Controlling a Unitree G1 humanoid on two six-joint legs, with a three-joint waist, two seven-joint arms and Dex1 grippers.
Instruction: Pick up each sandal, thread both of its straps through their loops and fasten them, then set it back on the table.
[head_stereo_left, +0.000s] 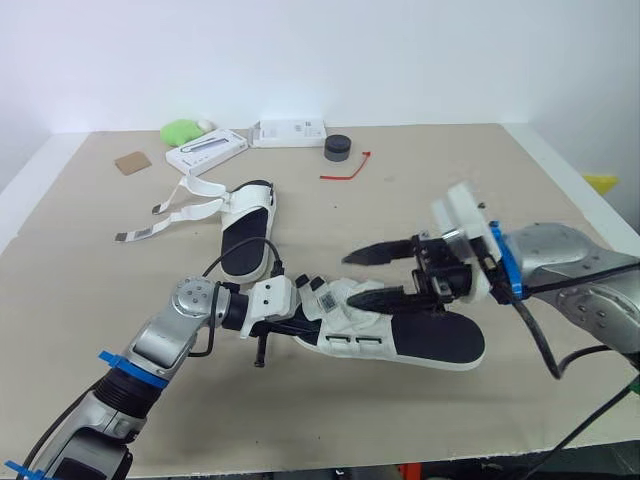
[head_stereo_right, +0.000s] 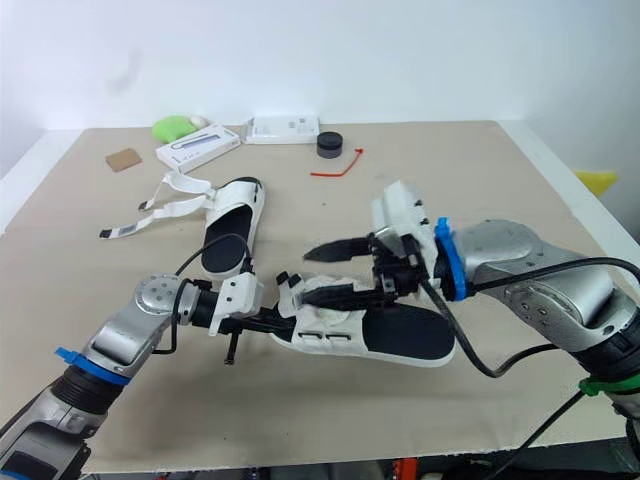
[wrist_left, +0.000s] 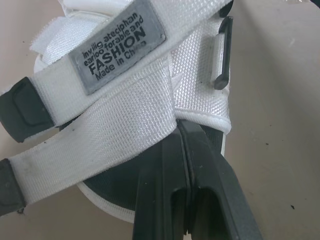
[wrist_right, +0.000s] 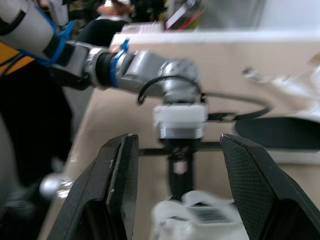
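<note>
The near sandal (head_stereo_left: 430, 340), white with a black insole, lies on the table in front of me. My left gripper (head_stereo_left: 310, 324) is shut on one of its white straps (wrist_left: 120, 135) at the toe end, next to a grey label. My right gripper (head_stereo_left: 362, 278) hovers open just above the same straps, one finger over the other, with nothing between them. In the right wrist view its fingers (wrist_right: 120, 185) stand wide apart, facing the left gripper. A second sandal (head_stereo_left: 248, 235) lies farther back on the left, its two straps (head_stereo_left: 185, 210) loose and spread out.
At the table's far edge sit a white box (head_stereo_left: 207, 150), a second white box (head_stereo_left: 288, 131), a green object (head_stereo_left: 180, 131), a black puck (head_stereo_left: 338, 148), a red tie (head_stereo_left: 347, 170) and a brown card (head_stereo_left: 132, 162).
</note>
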